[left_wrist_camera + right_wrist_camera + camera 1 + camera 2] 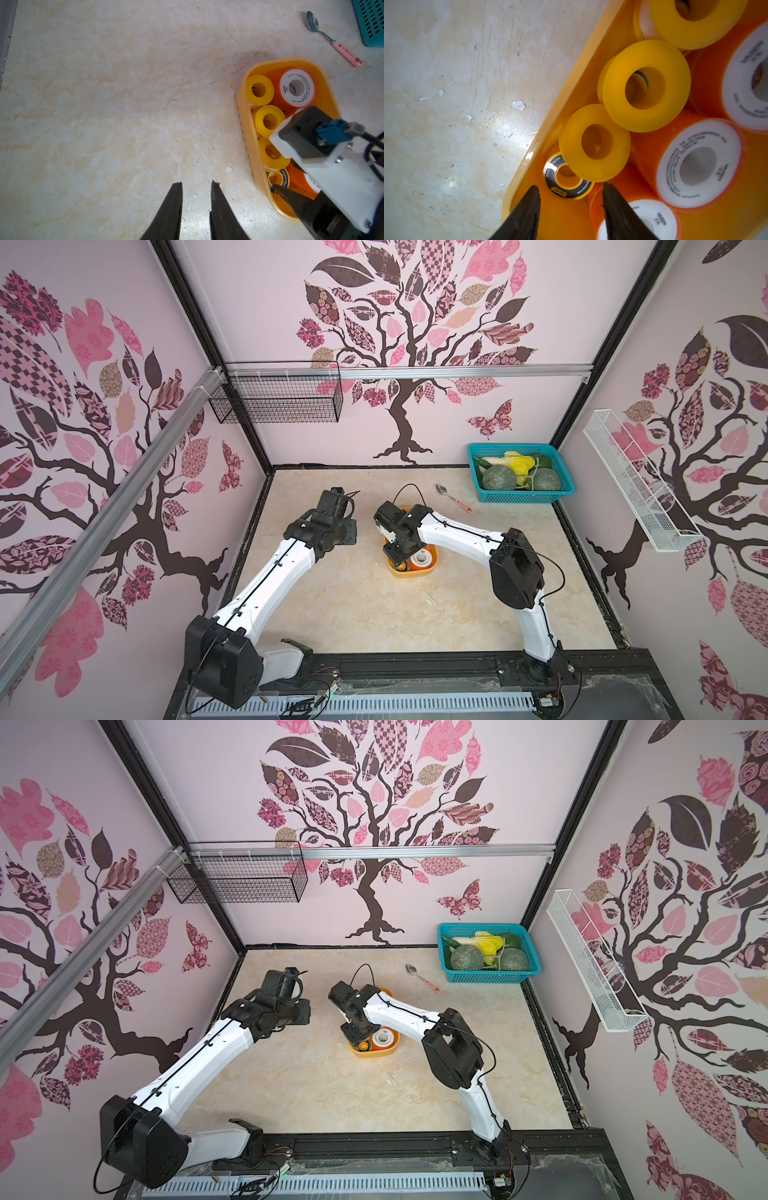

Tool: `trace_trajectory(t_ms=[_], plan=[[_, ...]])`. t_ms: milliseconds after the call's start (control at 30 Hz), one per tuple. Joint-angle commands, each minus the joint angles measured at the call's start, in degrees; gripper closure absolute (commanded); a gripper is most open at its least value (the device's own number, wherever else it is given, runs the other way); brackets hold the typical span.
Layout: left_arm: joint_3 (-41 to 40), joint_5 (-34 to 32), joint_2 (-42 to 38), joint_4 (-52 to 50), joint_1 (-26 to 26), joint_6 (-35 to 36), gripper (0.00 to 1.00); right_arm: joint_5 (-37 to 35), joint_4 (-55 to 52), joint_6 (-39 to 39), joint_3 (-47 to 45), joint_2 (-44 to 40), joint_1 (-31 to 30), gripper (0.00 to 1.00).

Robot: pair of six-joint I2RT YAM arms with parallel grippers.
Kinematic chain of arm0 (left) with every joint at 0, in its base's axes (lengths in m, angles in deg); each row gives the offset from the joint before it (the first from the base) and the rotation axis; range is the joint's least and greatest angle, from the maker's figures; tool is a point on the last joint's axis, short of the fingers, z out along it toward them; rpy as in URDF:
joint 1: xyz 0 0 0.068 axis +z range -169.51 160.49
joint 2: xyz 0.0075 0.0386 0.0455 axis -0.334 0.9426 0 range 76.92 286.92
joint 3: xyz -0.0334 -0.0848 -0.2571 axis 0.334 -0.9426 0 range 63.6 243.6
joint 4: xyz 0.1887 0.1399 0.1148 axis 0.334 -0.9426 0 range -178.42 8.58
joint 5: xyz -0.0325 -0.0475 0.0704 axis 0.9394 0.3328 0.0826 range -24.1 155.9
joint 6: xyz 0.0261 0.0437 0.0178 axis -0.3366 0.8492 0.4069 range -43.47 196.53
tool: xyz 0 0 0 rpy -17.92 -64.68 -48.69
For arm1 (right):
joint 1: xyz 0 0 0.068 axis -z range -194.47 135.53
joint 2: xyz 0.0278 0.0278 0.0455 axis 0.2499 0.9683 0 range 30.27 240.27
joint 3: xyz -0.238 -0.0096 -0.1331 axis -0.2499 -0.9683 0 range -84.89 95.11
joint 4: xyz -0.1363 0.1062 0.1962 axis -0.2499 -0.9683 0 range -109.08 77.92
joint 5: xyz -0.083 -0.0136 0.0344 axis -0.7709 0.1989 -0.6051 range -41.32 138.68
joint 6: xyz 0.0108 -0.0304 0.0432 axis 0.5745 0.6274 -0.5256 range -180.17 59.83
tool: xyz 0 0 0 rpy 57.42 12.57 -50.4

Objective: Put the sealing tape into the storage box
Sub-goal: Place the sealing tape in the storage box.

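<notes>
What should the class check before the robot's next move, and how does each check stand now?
1. Right gripper empty: ok, open over the box.
2. Left gripper empty: ok, open above the table.
3. Visible rolls inside the box walls: ok.
4. No roll left on the table: cannot tell, the arms hide part.
5. Spoon apart from the box: ok.

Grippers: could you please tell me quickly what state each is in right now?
Left gripper: open, empty, above the table.
Right gripper: open, holding nothing, above the storage box.
</notes>
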Motion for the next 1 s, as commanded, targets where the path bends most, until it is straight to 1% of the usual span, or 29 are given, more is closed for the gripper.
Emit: trace_trajectory(t_ms=[0, 133, 167, 467, 733, 967], plan=[[0.6, -0.2, -0.9, 0.1, 0.1, 0.7, 0.72, 0.5, 1.2, -0.7, -0.3, -3.6, 0.5, 0.53], [0.7, -0.1, -0.8, 0.1, 0.1, 0.6, 0.72, 1.5, 1.7, -0.7, 0.1, -3.0, 1.3, 0.71], [0.7, -0.2, -0.8, 0.0, 0.1, 0.7, 0.72, 1.6, 1.6, -0.7, 0.5, -2.5, 1.5, 0.73], [0.7, -0.1, -0.7, 0.0, 0.1, 0.7, 0.72, 0.2, 1.5, -1.3, 3.4, 1.0, 2.0, 0.78], [0.8, -0.1, -0.7, 0.0, 0.1, 0.7, 0.72, 0.3, 1.6, -1.7, 5.8, 3.3, 2.4, 0.87], [0.7, -0.1, -0.6, 0.0, 0.1, 0.7, 0.72, -0.2, 1.1, -1.8, 6.8, 5.2, 2.7, 0.88]])
